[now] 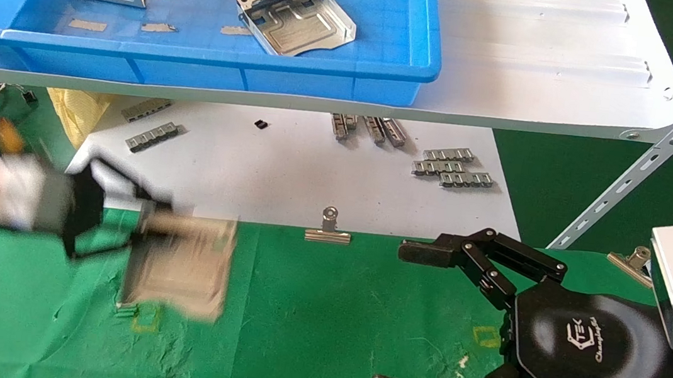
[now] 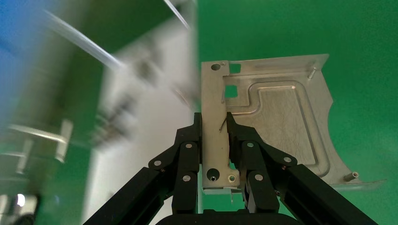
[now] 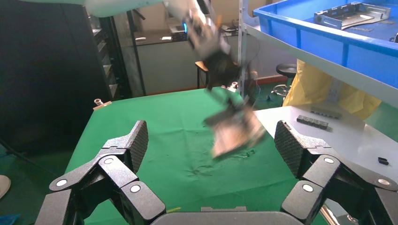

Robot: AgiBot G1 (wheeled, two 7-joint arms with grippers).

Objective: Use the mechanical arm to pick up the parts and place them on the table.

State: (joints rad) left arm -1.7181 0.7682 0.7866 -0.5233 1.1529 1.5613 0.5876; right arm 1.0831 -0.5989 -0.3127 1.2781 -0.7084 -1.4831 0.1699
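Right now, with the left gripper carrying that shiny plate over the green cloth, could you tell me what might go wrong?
1. The left gripper pinches the shiny silver sheet-metal plate only along one rim strip, with most of it hanging off to one side, so it may twist or slip.
2. The plate is tilted above the wrinkled green-cloth table; released from there it could land on an edge or skid.
3. The open right gripper is over the same cloth, so a wide swing might bring them close.

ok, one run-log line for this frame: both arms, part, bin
left gripper: shut on metal plate, above green table | right gripper: open, idle over table | blue bin: two plates inside
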